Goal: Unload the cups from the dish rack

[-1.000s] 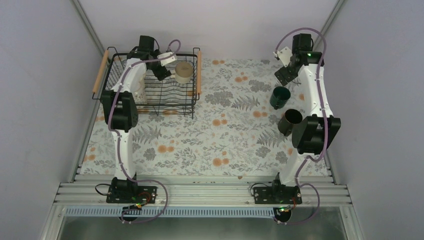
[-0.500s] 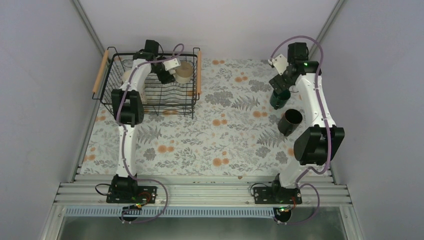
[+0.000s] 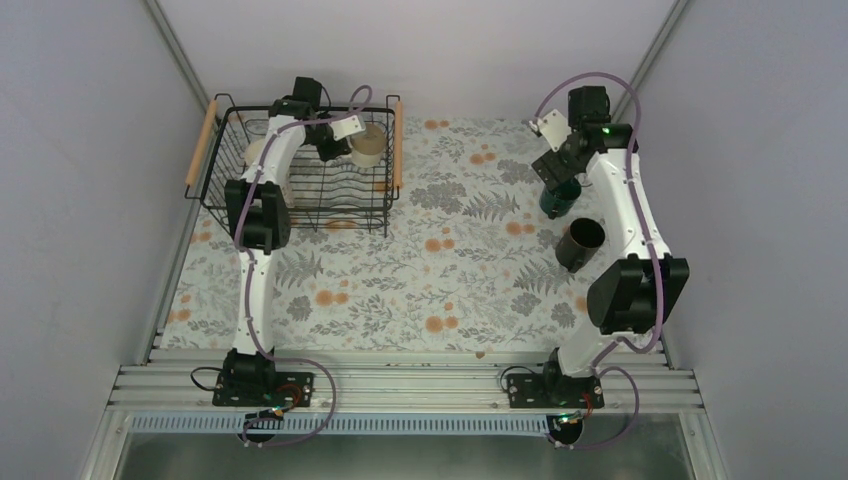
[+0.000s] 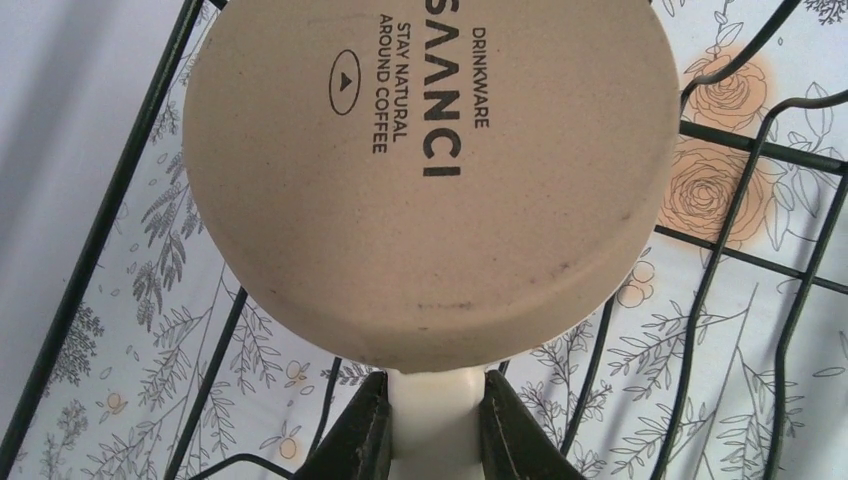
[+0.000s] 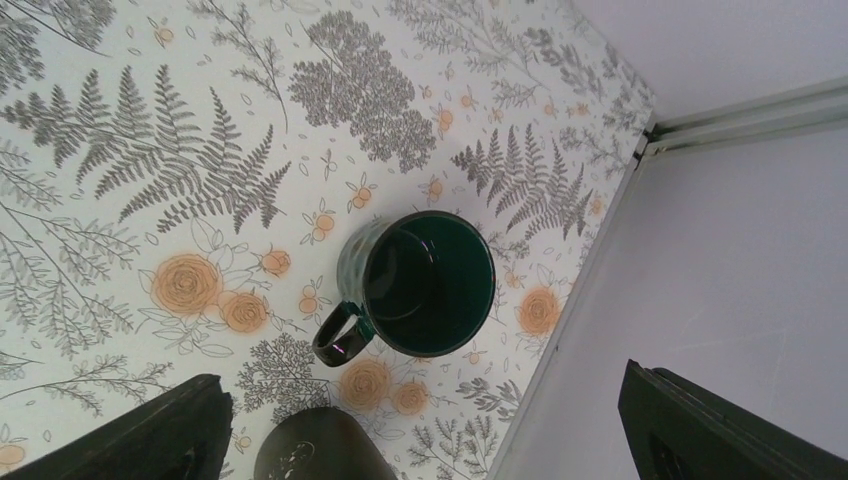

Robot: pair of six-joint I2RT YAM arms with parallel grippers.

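The black wire dish rack (image 3: 214, 196) stands at the far left of the table. Inside it a wide cream mug (image 3: 368, 147) lies tipped, its printed base (image 4: 430, 170) turned toward the left wrist camera. My left gripper (image 4: 434, 382) is shut on this mug's white handle (image 4: 434, 430), one finger on each side. A pale rounded shape (image 3: 255, 151) shows in the rack behind the left arm. At the far right my right gripper (image 3: 556, 166) hangs open above the dark green mug (image 5: 425, 283), which stands upright. The dark grey-black mug (image 3: 580, 243) stands just nearer.
The rack has light wooden bar handles on its left (image 3: 200, 148) and right (image 3: 397, 146) sides, and its wires (image 4: 760, 147) run close round the cream mug. A grey side wall (image 5: 720, 250) rises right beside the green mug. The floral cloth (image 3: 430, 250) covers the table.
My left gripper has pushed in toward the cream mug and gone from open to shut on its handle. The right gripper has shifted a little, over the green mug, and stayed open.
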